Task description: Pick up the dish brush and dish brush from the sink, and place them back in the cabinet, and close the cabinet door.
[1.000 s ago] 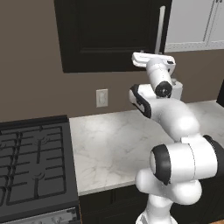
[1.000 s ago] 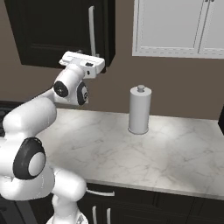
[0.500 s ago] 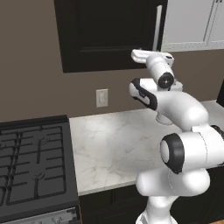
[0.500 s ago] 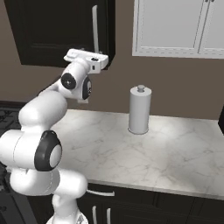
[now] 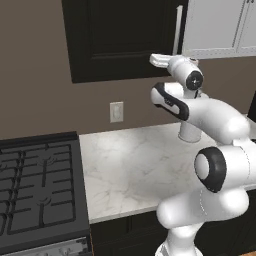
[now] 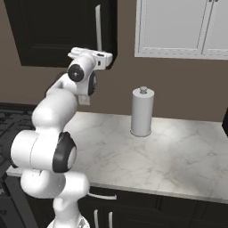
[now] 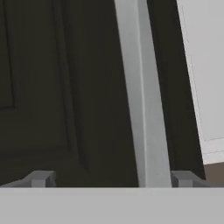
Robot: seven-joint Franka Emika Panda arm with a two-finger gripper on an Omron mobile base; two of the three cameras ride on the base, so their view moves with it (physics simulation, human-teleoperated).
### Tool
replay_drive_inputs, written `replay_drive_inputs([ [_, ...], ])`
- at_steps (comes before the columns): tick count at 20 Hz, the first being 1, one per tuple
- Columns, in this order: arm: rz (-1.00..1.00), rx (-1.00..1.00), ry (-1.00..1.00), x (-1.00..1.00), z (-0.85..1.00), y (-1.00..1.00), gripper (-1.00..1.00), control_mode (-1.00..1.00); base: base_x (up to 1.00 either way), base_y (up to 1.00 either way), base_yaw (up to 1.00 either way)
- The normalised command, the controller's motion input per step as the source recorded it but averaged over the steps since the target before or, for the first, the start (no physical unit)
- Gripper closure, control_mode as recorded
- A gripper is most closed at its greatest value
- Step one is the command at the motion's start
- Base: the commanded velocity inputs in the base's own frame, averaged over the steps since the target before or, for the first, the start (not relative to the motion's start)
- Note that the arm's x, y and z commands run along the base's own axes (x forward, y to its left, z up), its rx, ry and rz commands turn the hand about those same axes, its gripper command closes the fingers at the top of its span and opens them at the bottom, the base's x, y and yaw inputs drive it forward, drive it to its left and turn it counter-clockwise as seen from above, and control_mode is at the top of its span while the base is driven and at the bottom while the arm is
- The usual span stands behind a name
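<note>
In the hand view the end effector (image 7: 109, 179) is spread open, one grey fingertip (image 7: 41, 179) at the lower left and the other at the lower right. The silver bar handle (image 7: 142, 96) runs from the top centre down between them, closer to the right tip, against the black cabinet door (image 7: 57, 87). A white cabinet (image 7: 203, 70) fills the right edge.

The left base view sets the cabinet door (image 5: 120, 37) at the upper centre, shut, with the handle (image 5: 177, 27) on its right edge just above the arm's hand. It also takes in a stove (image 5: 37, 192) at the lower left and a wall outlet (image 5: 116, 111) above the marble table (image 5: 135, 170).

The right base view adds a white paper towel roll (image 6: 142, 112) standing at the middle of the table (image 6: 178, 156).
</note>
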Motion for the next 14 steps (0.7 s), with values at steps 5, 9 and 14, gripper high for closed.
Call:
replay_drive_inputs([
  [5,0.06,0.0,0.07,0.38,0.0,0.0,-1.0,-1.0,0.0,0.0,0.0],
  [9,0.07,0.0,0.05,0.39,0.0,0.0,-1.0,-1.0,0.0,0.0,0.0],
  [14,0.07,0.0,0.03,0.34,0.0,0.0,-1.0,-1.0,0.0,0.0,0.0],
])
